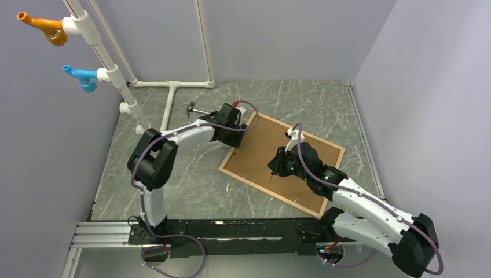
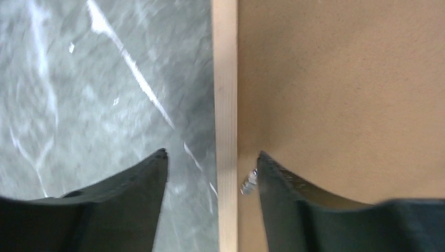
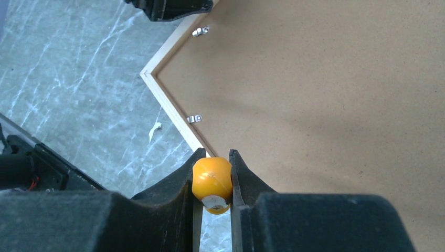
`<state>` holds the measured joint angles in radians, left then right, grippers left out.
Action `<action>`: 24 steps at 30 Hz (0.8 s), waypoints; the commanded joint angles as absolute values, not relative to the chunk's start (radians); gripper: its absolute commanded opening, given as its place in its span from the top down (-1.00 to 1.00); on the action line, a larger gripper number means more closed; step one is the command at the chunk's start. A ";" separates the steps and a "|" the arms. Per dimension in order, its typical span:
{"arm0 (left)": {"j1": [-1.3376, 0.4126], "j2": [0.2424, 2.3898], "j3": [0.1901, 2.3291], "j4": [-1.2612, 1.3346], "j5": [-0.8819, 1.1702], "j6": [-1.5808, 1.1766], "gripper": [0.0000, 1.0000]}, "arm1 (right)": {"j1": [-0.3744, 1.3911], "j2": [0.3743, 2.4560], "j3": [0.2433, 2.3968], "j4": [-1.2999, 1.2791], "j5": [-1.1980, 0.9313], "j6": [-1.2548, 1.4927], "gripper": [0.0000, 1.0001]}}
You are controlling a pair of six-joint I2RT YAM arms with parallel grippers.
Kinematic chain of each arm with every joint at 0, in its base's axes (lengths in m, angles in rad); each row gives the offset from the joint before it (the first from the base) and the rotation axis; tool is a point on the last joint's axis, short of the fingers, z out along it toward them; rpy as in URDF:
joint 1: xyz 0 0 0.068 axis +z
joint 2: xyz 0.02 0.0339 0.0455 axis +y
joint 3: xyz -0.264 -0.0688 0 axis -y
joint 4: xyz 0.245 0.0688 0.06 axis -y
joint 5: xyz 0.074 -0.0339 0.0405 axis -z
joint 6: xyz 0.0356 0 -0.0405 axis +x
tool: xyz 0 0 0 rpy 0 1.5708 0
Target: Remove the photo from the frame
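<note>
Left arm (image 1: 185, 133) stretched forward, left gripper (image 2: 212, 155) pointing down, jaws apart, right arm (image 1: 370, 208) angled inward, right gripper (image 3: 212, 152) clamped on orange-handled screwdriver (image 3: 212, 177)

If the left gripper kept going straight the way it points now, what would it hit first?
Likely the frame's light wooden rail, lying between the left gripper's open fingers; one finger heads for the grey marbled table, the other for the brown board back. Depth is unclear.
</note>
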<state>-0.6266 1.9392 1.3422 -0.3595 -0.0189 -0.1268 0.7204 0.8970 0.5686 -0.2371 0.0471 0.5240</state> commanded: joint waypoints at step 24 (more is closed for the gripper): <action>-0.696 1.235 0.647 -0.304 -0.048 -1.612 -0.43 | 0.716 0.747 0.532 -0.175 0.005 0.551 1.00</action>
<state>-0.6598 1.2171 0.6453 -0.4049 -0.0486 -1.3811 0.7185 0.7685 0.5365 -0.2234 0.0162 0.5426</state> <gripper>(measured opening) 0.719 0.218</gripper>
